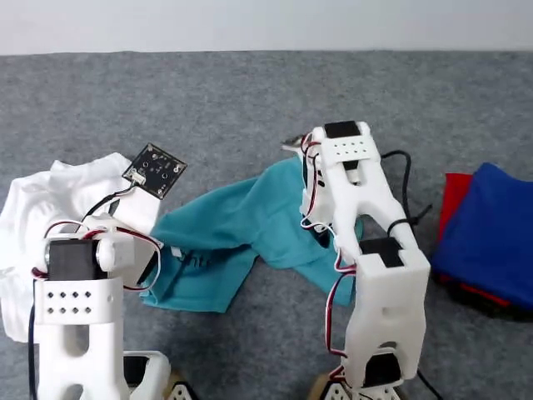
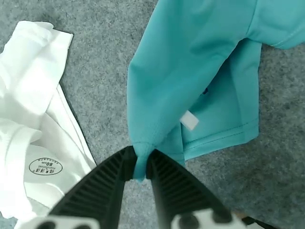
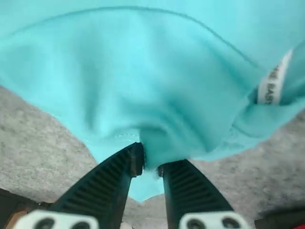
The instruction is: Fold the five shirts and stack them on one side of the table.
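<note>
I am pinching the teal shirt [image 1: 237,221] in both the left jaws and the right jaws, its length stretching sideways between them over the bench [image 1: 250,92].
</note>
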